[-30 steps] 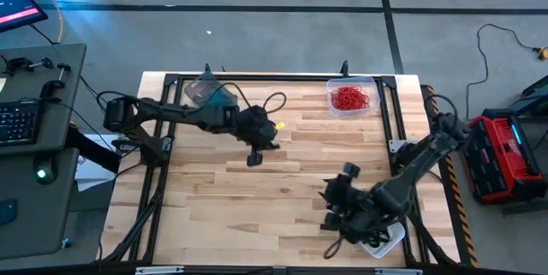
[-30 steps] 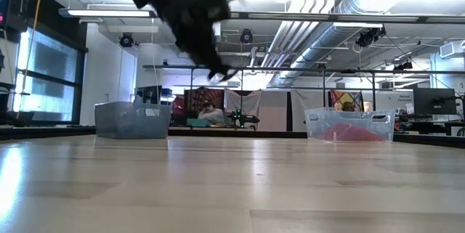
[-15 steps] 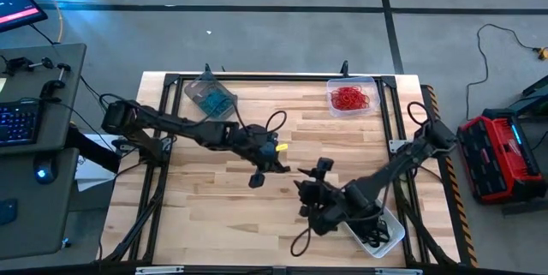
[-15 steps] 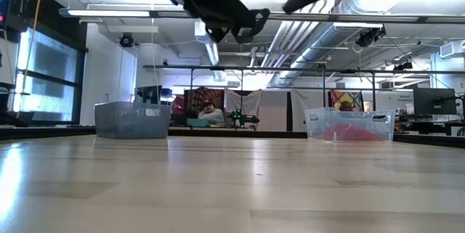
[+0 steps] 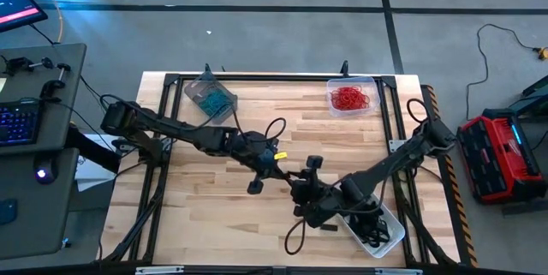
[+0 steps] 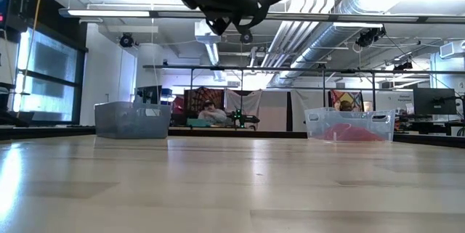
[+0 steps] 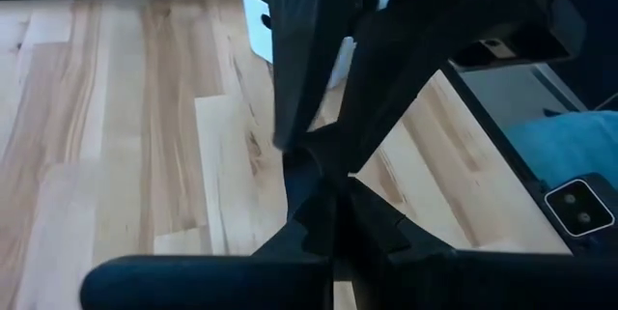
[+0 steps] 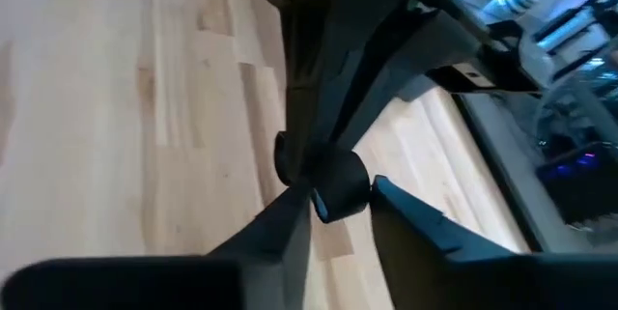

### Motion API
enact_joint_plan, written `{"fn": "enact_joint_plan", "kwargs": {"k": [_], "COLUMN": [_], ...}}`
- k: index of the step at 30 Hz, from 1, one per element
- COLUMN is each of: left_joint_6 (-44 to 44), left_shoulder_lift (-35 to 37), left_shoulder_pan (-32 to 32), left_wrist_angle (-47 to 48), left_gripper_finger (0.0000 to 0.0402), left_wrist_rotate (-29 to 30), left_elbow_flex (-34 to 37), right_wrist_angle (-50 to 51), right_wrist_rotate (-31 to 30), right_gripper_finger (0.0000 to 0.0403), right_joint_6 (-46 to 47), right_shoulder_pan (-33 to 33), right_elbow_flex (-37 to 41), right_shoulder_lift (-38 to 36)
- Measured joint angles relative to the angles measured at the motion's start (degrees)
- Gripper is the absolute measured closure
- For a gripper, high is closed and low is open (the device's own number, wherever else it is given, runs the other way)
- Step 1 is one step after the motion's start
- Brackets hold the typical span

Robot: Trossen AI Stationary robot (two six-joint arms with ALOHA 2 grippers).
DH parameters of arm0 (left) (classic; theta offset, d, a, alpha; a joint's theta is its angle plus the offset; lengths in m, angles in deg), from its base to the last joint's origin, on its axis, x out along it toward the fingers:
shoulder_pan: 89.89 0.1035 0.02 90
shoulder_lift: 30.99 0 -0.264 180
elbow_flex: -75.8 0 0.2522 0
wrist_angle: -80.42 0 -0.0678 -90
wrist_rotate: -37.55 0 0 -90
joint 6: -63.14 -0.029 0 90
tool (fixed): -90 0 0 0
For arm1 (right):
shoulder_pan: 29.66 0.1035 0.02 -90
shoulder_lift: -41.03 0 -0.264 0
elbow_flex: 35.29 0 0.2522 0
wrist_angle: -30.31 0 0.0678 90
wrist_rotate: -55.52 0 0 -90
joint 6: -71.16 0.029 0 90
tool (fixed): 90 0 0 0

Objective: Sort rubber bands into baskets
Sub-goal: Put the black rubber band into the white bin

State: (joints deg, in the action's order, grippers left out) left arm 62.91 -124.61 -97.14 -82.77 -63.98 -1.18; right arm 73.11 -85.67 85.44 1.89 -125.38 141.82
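Three tubs show in the high view. A grey-tinted clear plastic basket (image 5: 199, 87) at the far left of the table holds the teal-blue rubber bands (image 5: 212, 99). A clear rectangular basket (image 5: 374, 81) at the far right holds the red rubber bands (image 5: 349, 98). A whitish shallow basket (image 5: 396, 232) at the near right edge holds the dark rubber bands (image 5: 370, 234). I see no loose band on the light wooden table (image 5: 214, 215). My left gripper (image 5: 279, 174) and my right gripper (image 5: 301, 191) meet tip to tip over the middle of it.

Across the low view, both grippers hang high above the boards, with the grey and the red-filled baskets far behind.

From the left wrist view, my left fingers are pressed fully together. I cannot tell whether a band is pinched between them, because the right arm's dark body fills the space ahead.

From the right wrist view, my right fingers (image 8: 285, 228) stand part-way apart, with the left gripper's rounded tip sitting in the gap. They clamp nothing I can make out. A faint bluish glint there may be a band, but I cannot say.

I judge these bands to be nearly weightless, limp and stretchy. They would be grippy against the pads, apt to snag or snap back, and hard to break. If one is passing between my grippers, I would pinch a free hanging stretch of the loop. I would avoid the part nipped by the other fingers and close gently.
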Motion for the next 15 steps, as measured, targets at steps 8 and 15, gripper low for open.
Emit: {"fn": "enact_joint_plan", "kwargs": {"k": [8, 15], "left_joint_6": [-0.35, -3.35], "left_shoulder_lift": [-0.02, -0.02], "left_shoulder_pan": [0.0, -0.06], "left_wrist_angle": [0.01, -0.42], "left_gripper_finger": [0.0398, 0.0354], "left_wrist_rotate": [0.11, 4.28], "left_elbow_flex": [0.07, 0.02], "right_wrist_angle": [-1.03, 5.2], "right_wrist_rotate": [3.77, 3.51], "right_gripper_finger": [0.0396, 0.04], "right_joint_6": [-2.75, 0.41], "right_shoulder_pan": [-1.27, 0.3], "right_elbow_flex": [0.0, -2.85], "right_shoulder_lift": [0.0, 0.0]}}
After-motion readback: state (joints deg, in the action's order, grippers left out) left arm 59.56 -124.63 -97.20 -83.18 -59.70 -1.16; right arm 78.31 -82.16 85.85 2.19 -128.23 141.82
